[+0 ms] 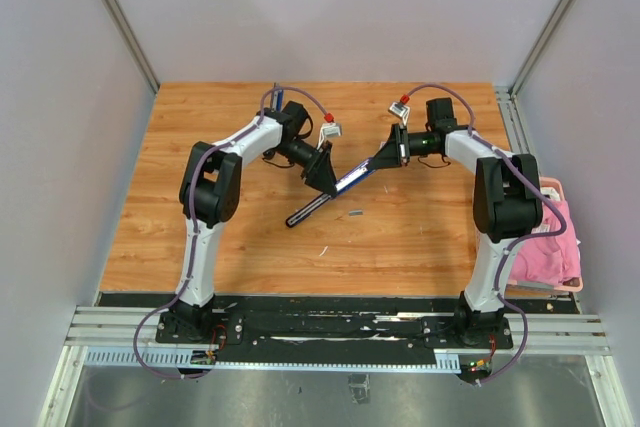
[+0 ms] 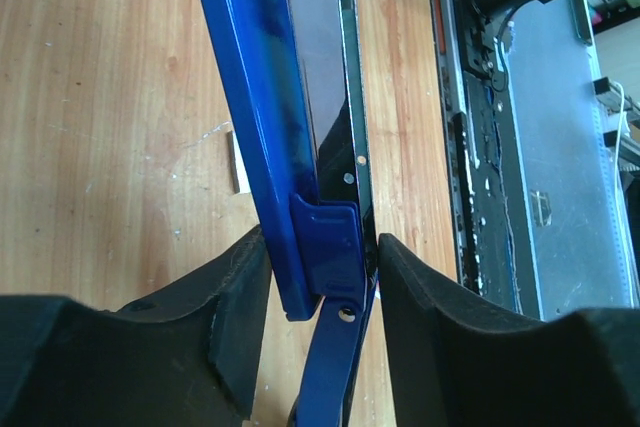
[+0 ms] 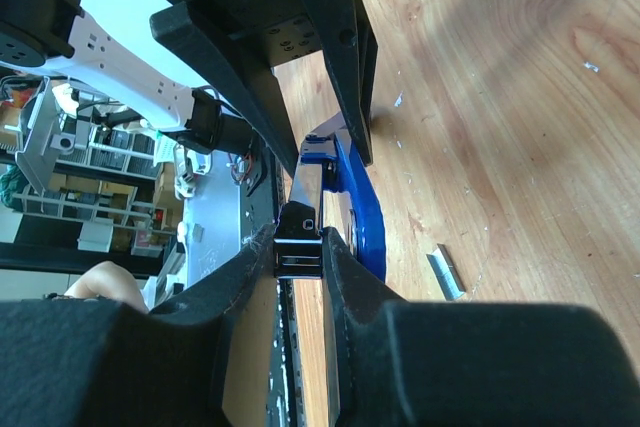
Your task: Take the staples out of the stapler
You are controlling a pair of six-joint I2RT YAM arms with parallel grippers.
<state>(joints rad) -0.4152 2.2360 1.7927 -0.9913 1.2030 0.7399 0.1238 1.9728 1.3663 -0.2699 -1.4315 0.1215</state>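
A long blue stapler (image 1: 345,183) hangs opened above the wooden table, held between both arms. My left gripper (image 1: 324,177) closes around its blue hinge end (image 2: 335,247), and both fingers touch its sides. The blue top arm (image 2: 250,77) and the silver magazine (image 2: 320,37) run away from that gripper. My right gripper (image 1: 386,158) is shut on the stapler's black end piece (image 3: 299,244). One short silvery strip of staples (image 1: 355,213) lies loose on the table under the stapler. The same strip of staples (image 3: 446,272) shows in the right wrist view. In the left wrist view the strip of staples (image 2: 238,162) is half hidden behind the stapler.
A pink cloth (image 1: 552,237) lies in a basket off the table's right edge. Small pale scraps (image 1: 323,249) dot the wood near the front. The black base rail (image 1: 340,327) runs along the near edge. Grey walls close in the back and both sides.
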